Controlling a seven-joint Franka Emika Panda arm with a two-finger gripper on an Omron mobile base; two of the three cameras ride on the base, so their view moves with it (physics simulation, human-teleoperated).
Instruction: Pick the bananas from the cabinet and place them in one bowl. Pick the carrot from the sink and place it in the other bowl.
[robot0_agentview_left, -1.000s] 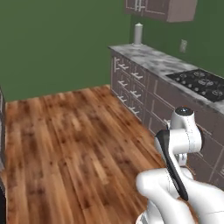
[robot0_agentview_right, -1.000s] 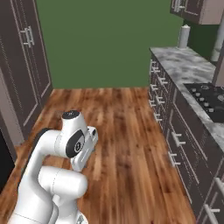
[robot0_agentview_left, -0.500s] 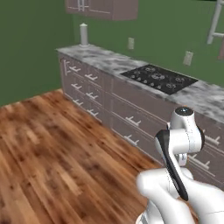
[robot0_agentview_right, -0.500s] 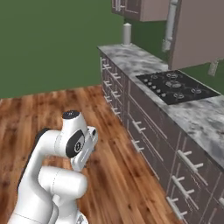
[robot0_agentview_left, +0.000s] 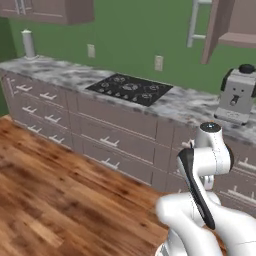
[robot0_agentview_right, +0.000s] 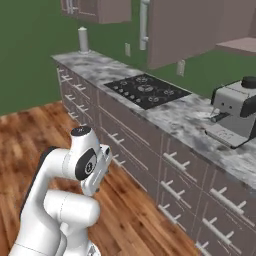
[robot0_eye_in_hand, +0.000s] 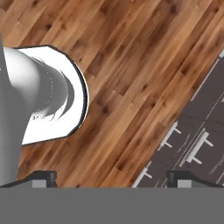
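1. Pointing down at the wood floor (robot0_eye_in_hand: 131, 83), the gripper (robot0_eye_in_hand: 111, 177) standing with jaws spread wide, gripping nothing.
2. Hanging well above the jaws, the cabinet (robot0_agentview_right: 190, 27), door open.
3. Sitting below it, a coffee machine (robot0_agentview_right: 235, 117); no readable lettering anywhere.

The 2 base cameras sit behind the folded arm (robot0_agentview_left: 205, 170), one on each side, looking forward and down at a marble counter (robot0_agentview_left: 190, 107) (seen at room range, not close). Both take in the black stovetop (robot0_agentview_left: 131, 89), the coffee machine (robot0_agentview_right: 234, 116) and the drawer fronts (robot0_agentview_right: 150, 155). The hand camera points straight down at the wooden floor (robot0_eye_in_hand: 131, 78), catching those drawer fronts at its right edge.
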